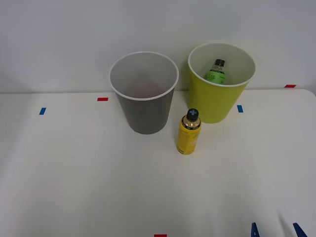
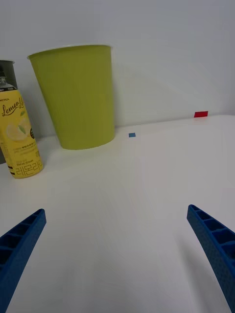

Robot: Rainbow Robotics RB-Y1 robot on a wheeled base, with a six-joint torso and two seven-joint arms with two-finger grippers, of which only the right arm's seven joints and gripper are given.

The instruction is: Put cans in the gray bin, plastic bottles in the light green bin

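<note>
The gray bin (image 1: 145,116) stands upright at the back of the white table, its inside bare as far as I can see. Right of it is the light green bin (image 1: 217,104) (image 2: 78,98), with a green plastic bottle (image 1: 216,71) with a black cap leaning inside. A yellow lemon-drink plastic bottle with a black screw cap stands upright just in front of the gap between the two bins. My right gripper (image 1: 276,231) (image 2: 116,212) is open and holds nothing, low at the table's near right, well short of the yellow bottle.
Small tape marks dot the table: red (image 1: 102,99) and blue (image 1: 42,111) at the left, blue (image 1: 240,108) and red (image 1: 290,86) at the right, red (image 1: 160,235) at the near edge. A pale wall rises behind the bins.
</note>
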